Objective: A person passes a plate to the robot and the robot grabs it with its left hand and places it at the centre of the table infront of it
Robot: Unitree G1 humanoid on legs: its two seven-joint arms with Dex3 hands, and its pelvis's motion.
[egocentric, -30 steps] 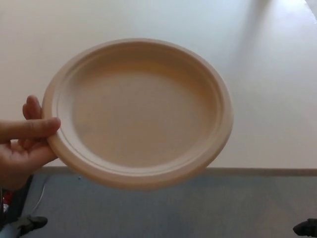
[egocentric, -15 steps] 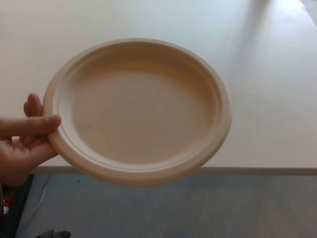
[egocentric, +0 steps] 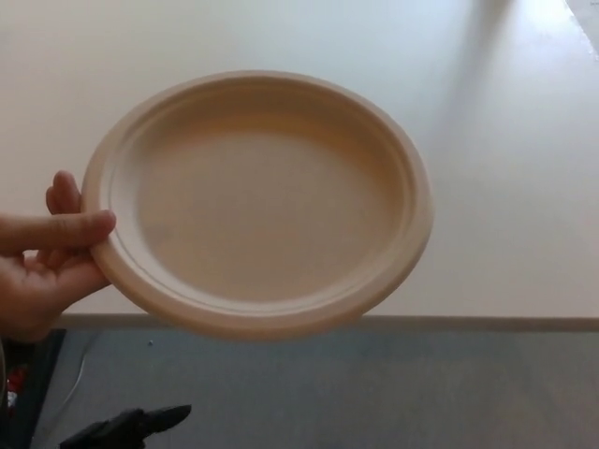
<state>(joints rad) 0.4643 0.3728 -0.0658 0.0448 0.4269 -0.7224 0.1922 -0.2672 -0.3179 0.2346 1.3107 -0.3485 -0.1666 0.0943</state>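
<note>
A round beige paper plate [egocentric: 257, 201] hangs in the air over the table's near edge, tilted slightly toward me. A person's hand [egocentric: 42, 267] pinches its left rim, thumb on top and fingers beneath. My left hand [egocentric: 126, 428] shows at the bottom left, below the plate and apart from it, open with a black finger stretched to the right and nothing in it. My right hand is out of the picture.
The pale table [egocentric: 505, 187] fills the upper part of the view, and its front edge [egocentric: 487, 323] runs across below the plate. Grey floor [egocentric: 393, 393] lies under that edge. A dark object [egocentric: 23, 374] stands at the far lower left.
My left hand has risen into view at the bottom left, moving right and up toward the plate. The plate has lifted slightly. The right hand seen one second ago has left the picture.
</note>
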